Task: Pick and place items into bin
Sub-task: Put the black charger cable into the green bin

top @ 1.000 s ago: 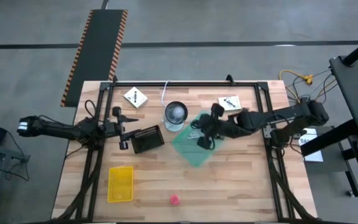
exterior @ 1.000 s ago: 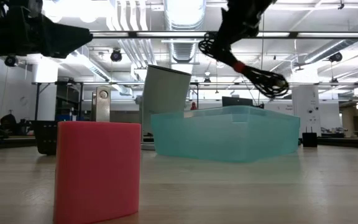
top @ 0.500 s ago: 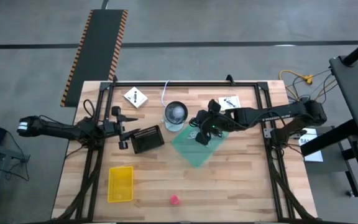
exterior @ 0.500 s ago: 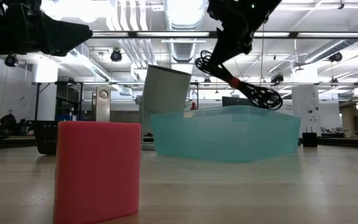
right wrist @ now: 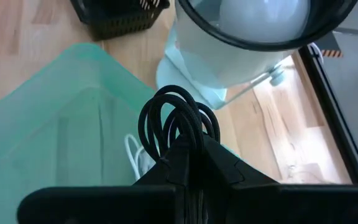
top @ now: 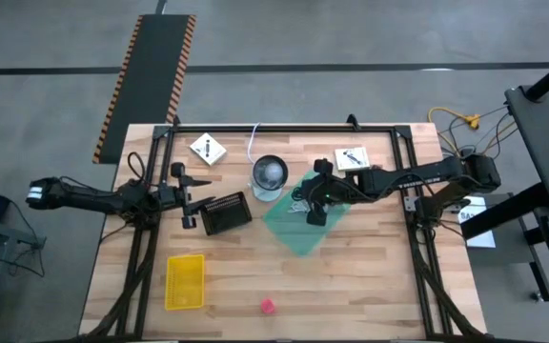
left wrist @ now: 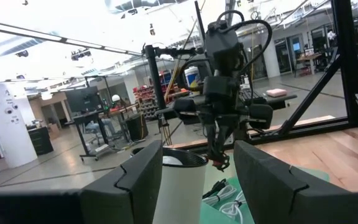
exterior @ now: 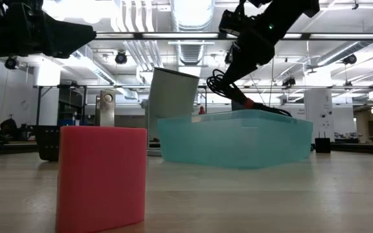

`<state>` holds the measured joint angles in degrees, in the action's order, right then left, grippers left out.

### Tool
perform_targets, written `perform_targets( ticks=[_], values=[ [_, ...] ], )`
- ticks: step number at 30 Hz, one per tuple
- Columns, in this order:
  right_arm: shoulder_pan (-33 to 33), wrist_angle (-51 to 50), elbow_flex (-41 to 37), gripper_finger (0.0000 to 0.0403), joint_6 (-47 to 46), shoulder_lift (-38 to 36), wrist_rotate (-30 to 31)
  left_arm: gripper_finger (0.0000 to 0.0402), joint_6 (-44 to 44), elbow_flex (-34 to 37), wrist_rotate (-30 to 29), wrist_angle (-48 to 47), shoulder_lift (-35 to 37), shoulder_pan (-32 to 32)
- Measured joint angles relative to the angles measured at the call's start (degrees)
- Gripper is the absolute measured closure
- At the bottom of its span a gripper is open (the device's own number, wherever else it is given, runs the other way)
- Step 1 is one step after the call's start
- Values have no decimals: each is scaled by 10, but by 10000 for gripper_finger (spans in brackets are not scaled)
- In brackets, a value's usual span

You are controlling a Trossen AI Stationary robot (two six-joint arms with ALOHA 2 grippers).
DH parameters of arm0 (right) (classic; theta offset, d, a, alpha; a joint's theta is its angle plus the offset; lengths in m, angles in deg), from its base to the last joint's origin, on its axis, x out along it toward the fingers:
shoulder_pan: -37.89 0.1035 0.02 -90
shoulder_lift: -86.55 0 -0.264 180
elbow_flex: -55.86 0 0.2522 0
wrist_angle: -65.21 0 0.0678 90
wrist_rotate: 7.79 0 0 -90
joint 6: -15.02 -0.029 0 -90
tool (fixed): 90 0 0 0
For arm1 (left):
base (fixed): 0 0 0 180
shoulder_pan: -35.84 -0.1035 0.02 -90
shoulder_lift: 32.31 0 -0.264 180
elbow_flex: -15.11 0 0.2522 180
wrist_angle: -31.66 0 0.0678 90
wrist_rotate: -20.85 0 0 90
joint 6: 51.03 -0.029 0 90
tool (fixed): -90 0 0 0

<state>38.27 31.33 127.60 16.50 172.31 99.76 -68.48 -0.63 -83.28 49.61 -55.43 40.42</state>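
Right gripper (top: 305, 202) pinching the coiled thin black cable (right wrist: 178, 121) over the translucent teal plastic bin (top: 289, 233), left gripper (top: 191, 195) spread at 9 o'clock.

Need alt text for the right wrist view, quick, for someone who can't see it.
The right gripper, shut on a coiled dark cable, hangs over the teal bin, where a white cable lies. A white lamp with a black rim stands beside the bin.

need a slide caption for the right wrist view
Right gripper shut on a coiled black cable, poised over the translucent green bin beside a round white lamp.
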Motion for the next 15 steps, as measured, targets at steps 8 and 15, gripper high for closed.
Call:
perform_targets(
  ticks=[8,15],
  values=[
    [0,-3,-1,390,21,0,1,219,0,0,0,0,0,0],
    [0,-2,-1,352,14,0,1,219,0,0,0,-1,-1,0]
  ],
)
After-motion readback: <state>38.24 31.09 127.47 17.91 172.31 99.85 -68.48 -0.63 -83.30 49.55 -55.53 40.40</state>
